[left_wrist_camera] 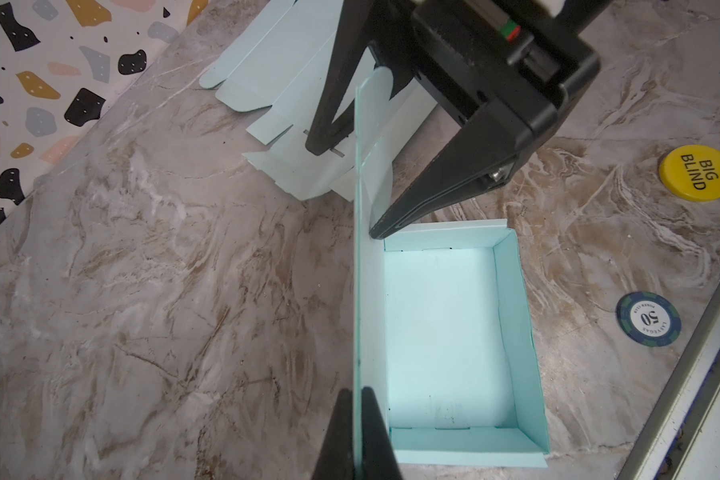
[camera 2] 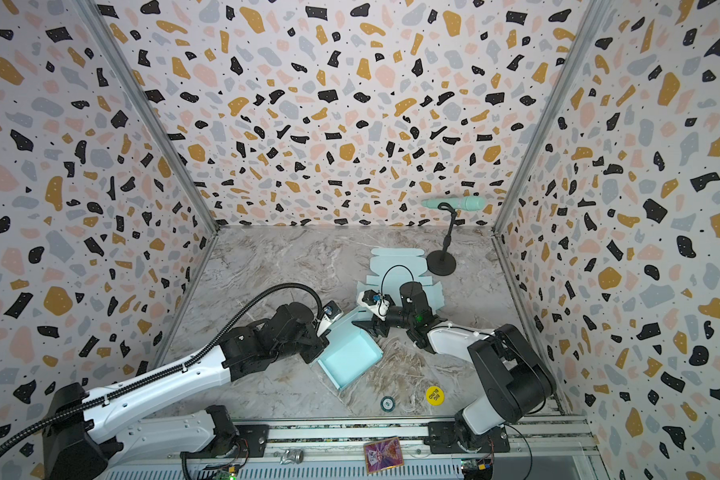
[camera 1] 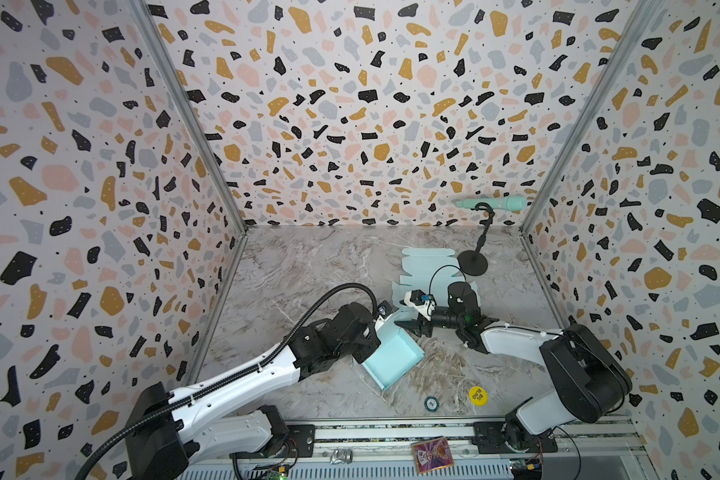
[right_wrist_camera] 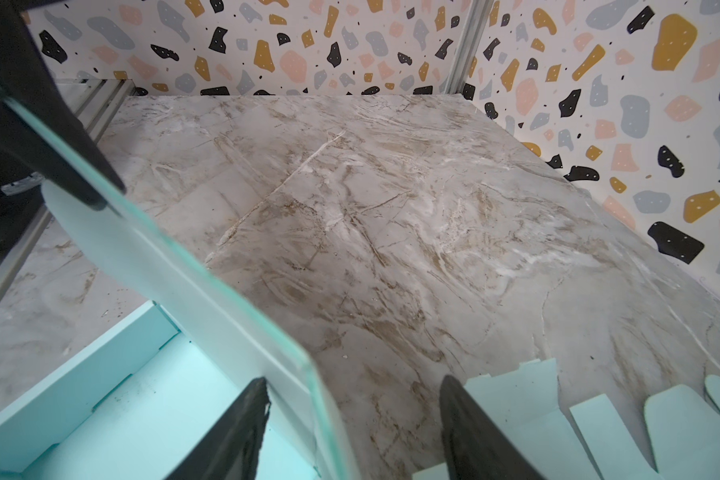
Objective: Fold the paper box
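Observation:
The paper box (camera 1: 393, 357) (camera 2: 350, 357) is a light blue tray lying on the marble table, with low walls on three sides. Its fourth side is a taller flap (left_wrist_camera: 368, 291) standing upright, ending in a rounded tab. My left gripper (left_wrist_camera: 356, 399) is shut on that flap near one corner of the box. My right gripper (camera 1: 410, 328) (right_wrist_camera: 354, 382) is open and straddles the flap's other end. One of its fingers (right_wrist_camera: 242, 424) is inside the tray and the other (right_wrist_camera: 466, 428) is outside. In the top views the left fingertips are hidden under the wrist.
A flat unfolded blue box blank (camera 1: 427, 266) (left_wrist_camera: 275, 83) lies behind the right gripper. Behind it a microphone stand (camera 1: 472, 262) holds a mint microphone (camera 1: 493, 203). A yellow disc (camera 1: 478, 395) and a poker chip (camera 1: 432, 402) sit near the front rail.

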{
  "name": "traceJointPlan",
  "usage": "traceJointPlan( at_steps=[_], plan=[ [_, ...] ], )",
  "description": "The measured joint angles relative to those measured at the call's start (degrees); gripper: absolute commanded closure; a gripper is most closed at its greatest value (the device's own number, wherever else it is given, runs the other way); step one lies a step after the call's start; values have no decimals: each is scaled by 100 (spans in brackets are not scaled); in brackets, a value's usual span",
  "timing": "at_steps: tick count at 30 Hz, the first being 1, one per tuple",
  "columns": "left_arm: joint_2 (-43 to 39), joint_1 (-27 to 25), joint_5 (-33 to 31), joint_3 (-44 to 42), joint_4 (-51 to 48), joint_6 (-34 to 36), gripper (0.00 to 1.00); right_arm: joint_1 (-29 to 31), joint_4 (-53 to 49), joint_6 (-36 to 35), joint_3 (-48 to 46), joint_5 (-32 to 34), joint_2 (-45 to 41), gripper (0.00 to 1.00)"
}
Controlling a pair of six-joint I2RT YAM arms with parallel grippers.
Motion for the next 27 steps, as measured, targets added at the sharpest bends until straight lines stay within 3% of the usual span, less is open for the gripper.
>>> traceJointPlan(
  at_steps=[10,27],
  plan=[
    [118,0,-26,0,37,15,100,-35,-37,-33,-136,39,-94,54],
    [118,0,-125,0,39,31,100,-131,0,-9,-216,101,-282,71]
  ],
)
